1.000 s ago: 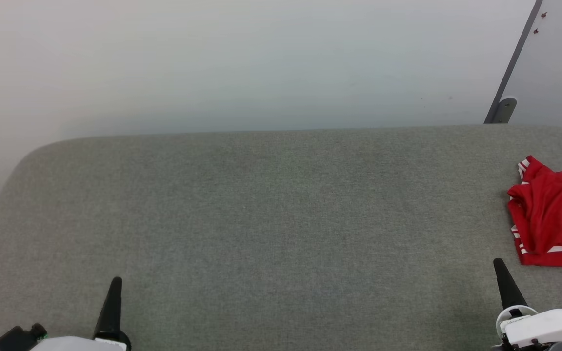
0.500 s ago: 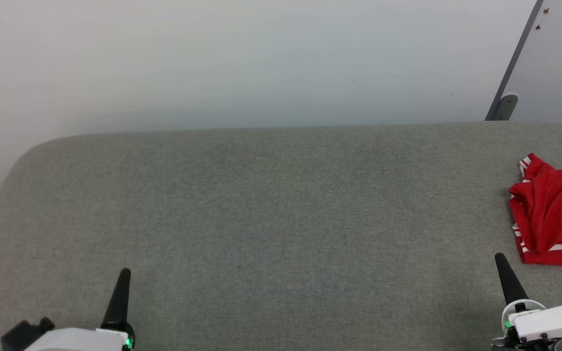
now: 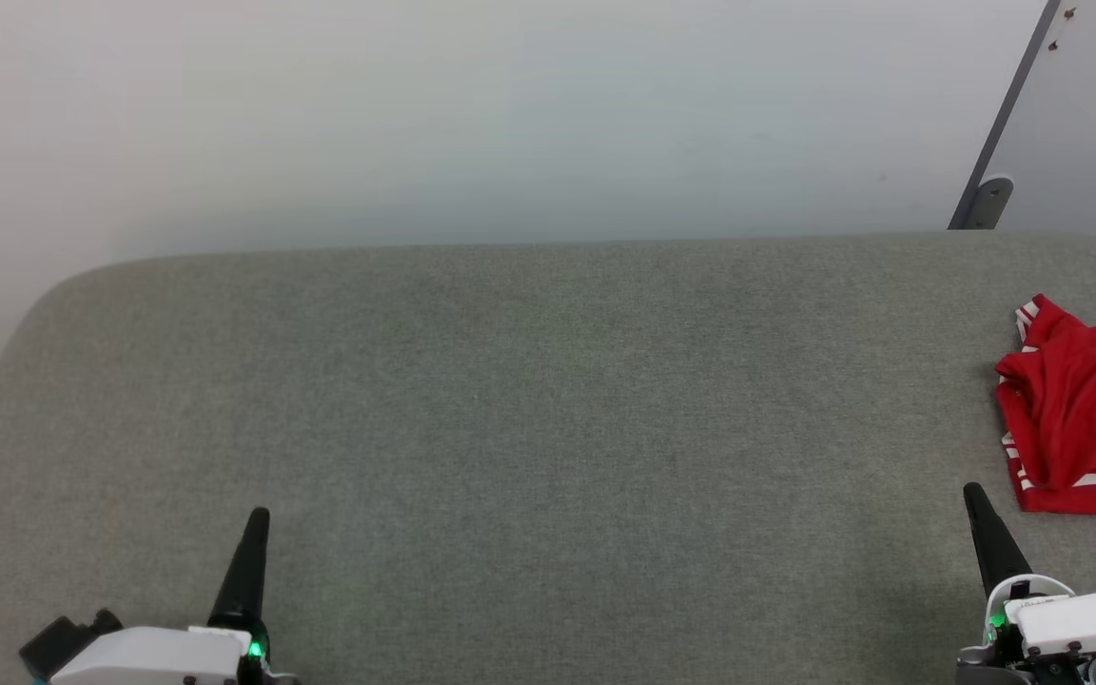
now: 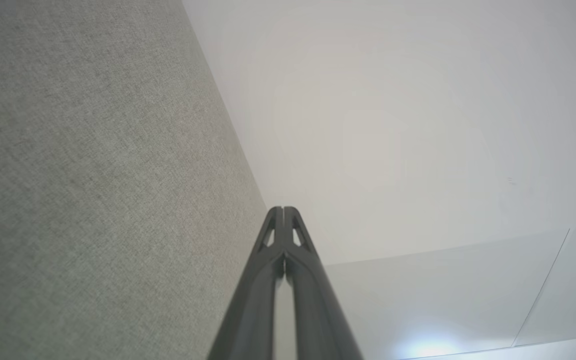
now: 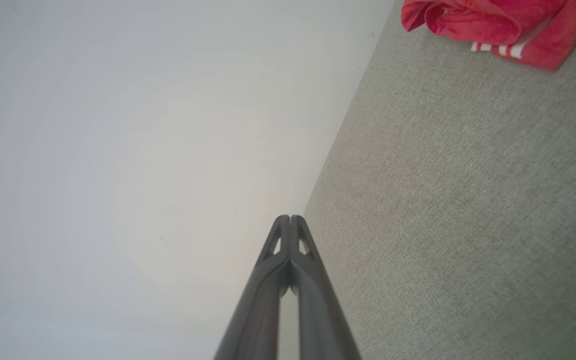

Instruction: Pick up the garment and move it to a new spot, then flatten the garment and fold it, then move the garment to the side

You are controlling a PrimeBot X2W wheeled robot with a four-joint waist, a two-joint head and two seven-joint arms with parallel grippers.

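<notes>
2 closed, empty: left hand [image 3: 258, 518], right hand [image 3: 973, 493] over grey surface [image 3: 548, 409]; crumpled red garment [image 3: 1081, 409] lies near right hand.

The grey table [image 3: 548, 400] is being overlooked from its near edge by the head camera, aimed forward and down toward the white wall [image 3: 510, 114] at 12 o'clock. Each wrist camera is being held low, sighted along the left gripper [image 4: 283, 212] or right gripper [image 5: 290, 220] toward that wall. The garment [image 5: 493, 25], at 1 o'clock in the right wrist view, is being shared with the head view at 3 o'clock.
</notes>
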